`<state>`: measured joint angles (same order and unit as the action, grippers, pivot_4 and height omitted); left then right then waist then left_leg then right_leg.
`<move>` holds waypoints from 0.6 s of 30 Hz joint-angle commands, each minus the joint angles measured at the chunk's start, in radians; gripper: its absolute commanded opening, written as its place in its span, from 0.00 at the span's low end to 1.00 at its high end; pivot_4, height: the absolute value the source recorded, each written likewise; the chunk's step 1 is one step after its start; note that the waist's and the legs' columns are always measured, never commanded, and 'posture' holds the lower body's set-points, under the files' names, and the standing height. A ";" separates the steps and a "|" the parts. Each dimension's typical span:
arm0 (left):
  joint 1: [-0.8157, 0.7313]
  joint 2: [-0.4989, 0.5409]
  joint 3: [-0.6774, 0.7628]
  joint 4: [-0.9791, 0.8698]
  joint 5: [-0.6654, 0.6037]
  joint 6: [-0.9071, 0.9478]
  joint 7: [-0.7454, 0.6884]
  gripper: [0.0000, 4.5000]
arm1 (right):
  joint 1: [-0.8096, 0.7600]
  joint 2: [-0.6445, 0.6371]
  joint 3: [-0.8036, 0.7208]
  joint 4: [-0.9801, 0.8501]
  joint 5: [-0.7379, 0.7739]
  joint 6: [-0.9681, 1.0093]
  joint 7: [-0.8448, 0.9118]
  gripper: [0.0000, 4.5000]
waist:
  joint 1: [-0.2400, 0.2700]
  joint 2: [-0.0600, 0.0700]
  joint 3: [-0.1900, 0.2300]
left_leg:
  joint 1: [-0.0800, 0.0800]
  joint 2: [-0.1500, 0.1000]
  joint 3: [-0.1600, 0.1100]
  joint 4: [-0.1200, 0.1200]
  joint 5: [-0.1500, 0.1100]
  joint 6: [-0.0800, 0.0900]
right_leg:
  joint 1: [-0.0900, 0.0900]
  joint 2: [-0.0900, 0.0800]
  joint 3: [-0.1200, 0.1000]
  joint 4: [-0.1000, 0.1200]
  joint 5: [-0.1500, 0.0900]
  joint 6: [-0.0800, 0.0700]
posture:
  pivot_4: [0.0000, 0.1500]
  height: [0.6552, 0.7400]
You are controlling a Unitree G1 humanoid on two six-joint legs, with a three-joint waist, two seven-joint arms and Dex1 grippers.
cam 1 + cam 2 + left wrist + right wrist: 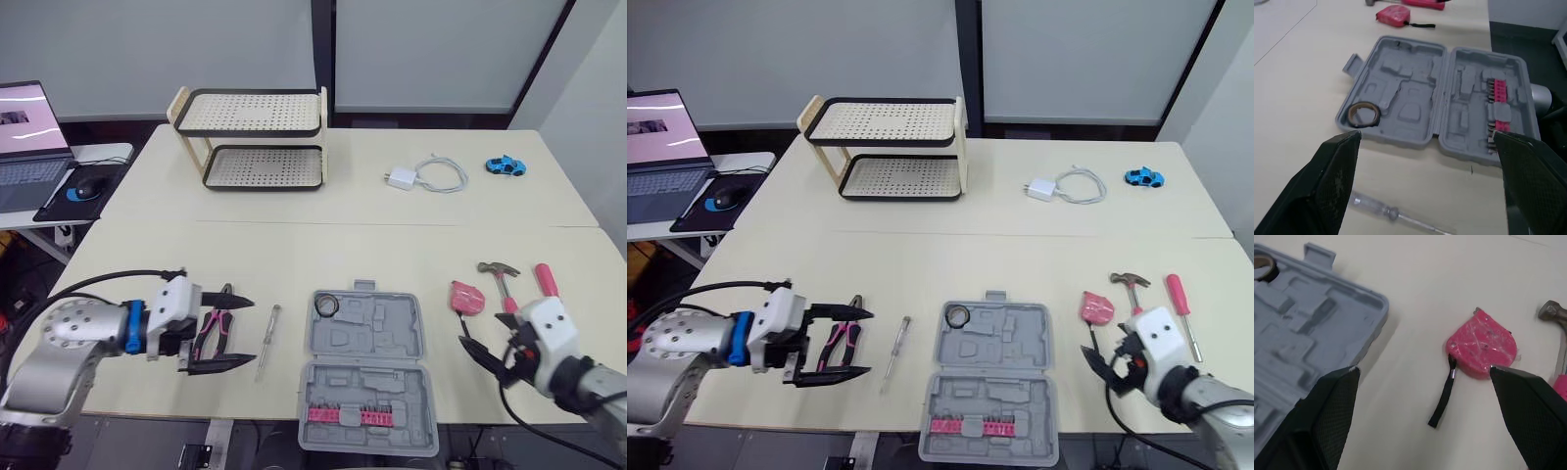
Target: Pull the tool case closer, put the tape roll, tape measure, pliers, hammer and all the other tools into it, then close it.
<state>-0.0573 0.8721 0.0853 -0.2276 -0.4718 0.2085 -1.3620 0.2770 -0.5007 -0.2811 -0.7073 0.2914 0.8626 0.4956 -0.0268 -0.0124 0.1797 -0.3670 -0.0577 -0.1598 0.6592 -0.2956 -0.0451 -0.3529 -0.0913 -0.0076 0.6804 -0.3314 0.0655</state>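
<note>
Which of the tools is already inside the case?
The tape roll, in a corner pocket of the open tool case; pliers, tape measure and hammer lie outside it.

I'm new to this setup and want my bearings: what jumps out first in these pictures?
The open grey tool case sits at the near edge of the table, with a tape roll already in one recess. Pink tools flank it: a tape measure, hammer and screwdriver on its right, pliers on its left. The right gripper, jaws open, faces the tape measure.
</note>
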 commanded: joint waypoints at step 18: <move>-0.259 -0.097 -0.165 -0.132 -0.039 0.191 0.082 1.00 | -0.134 0.194 0.118 0.329 -0.117 -0.135 -0.257 1.00 | -0.005 0.002 0.000 | 0.001 0.000 0.000 0.000 0.000 0.000 | 0.000 0.001 0.001 0.001 0.000 0.000 | 1.00 0.90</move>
<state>-0.3054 0.7728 -0.0813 -0.3275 -0.4928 0.3910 -1.2834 0.1502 -0.3093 -0.1600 -0.3794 0.1777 0.7476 0.2466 -0.0318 -0.0109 0.1792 -0.3660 -0.0579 -0.1598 0.6596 -0.2954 -0.0451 -0.3532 -0.0899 -0.0061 0.6813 -0.3314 0.0656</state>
